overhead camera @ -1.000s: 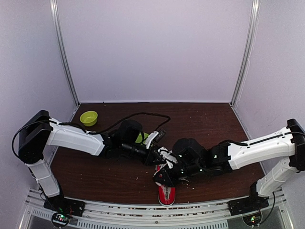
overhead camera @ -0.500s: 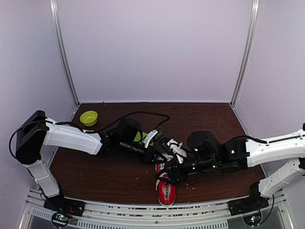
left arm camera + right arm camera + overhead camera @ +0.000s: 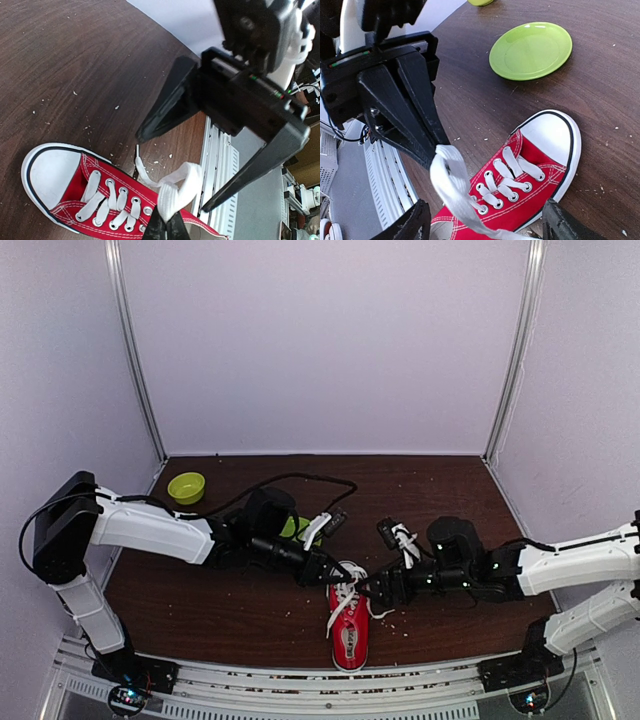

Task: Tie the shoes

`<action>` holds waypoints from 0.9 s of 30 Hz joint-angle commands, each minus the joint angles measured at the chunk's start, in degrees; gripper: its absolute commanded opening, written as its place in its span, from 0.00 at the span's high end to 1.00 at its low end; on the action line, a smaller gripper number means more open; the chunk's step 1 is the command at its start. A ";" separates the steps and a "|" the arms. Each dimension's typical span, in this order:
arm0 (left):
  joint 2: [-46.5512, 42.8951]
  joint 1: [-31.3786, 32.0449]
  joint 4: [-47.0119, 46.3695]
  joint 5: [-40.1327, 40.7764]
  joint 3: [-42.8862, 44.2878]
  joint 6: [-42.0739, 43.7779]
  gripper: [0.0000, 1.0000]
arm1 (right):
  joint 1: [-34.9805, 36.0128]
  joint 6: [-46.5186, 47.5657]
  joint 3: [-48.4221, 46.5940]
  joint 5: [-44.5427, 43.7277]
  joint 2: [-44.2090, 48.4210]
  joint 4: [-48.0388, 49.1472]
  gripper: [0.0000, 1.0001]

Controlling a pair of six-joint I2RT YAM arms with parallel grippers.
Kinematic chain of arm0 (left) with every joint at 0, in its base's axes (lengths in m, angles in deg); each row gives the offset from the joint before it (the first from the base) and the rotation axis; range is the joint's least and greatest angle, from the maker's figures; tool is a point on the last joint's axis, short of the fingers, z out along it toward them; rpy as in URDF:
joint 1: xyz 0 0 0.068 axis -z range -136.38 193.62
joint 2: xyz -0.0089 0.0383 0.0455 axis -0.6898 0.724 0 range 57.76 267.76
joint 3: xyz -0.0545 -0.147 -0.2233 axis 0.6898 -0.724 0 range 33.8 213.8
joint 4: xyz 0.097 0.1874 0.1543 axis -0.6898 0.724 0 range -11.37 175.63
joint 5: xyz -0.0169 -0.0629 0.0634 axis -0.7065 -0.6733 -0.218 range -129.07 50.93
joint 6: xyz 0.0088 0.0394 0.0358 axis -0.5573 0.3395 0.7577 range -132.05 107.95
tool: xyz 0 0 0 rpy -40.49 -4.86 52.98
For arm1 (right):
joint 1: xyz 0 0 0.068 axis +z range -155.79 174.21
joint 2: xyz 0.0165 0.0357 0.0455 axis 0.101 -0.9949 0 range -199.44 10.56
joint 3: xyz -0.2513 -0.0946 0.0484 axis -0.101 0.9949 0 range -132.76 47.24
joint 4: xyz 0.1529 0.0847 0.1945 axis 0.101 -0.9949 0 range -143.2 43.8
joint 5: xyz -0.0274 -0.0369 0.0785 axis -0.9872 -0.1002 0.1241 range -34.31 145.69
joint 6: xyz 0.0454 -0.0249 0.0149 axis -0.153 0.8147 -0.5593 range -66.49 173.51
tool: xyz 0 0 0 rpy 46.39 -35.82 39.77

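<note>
While left tool [image 3: 167, 229] is clenching white lace [image 3: 175, 192] above eyelets, red sneaker [image 3: 348, 632] is lying on brown surface [image 3: 230, 610] near front edge, between both arms. Right tool [image 3: 378, 590] is hanging released, jaws wide, gripping nothing, just beside raised lace. Judgement: right tool should be closing squarely on raised strand, left tool holding tension, neither dragging sneaker.

The sneaker [image 3: 70, 192] is red canvas with white stitching, and a thin black line runs around its white toe cap [image 3: 50, 172]. Its laces [image 3: 172, 195] are white. The surface [image 3: 60, 60] is dark brown wood grain with pale specks. The plate [image 3: 530, 50] and the bowl [image 3: 186, 487] are lime green.
</note>
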 commanded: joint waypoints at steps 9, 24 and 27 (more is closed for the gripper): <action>-1.53 -0.11 -0.96 -0.89 -0.01 1.24 1.00 | -0.73 3.84 -2.33 9.57 -12.20 10.78 0.34; -1.53 -0.11 0.07 -0.42 0.11 1.12 1.00 | -1.17 2.66 -1.74 9.02 -16.06 16.57 1.00; -1.54 -0.15 1.00 -0.17 0.01 1.11 0.89 | -1.14 2.20 -0.54 6.51 -14.52 17.39 1.00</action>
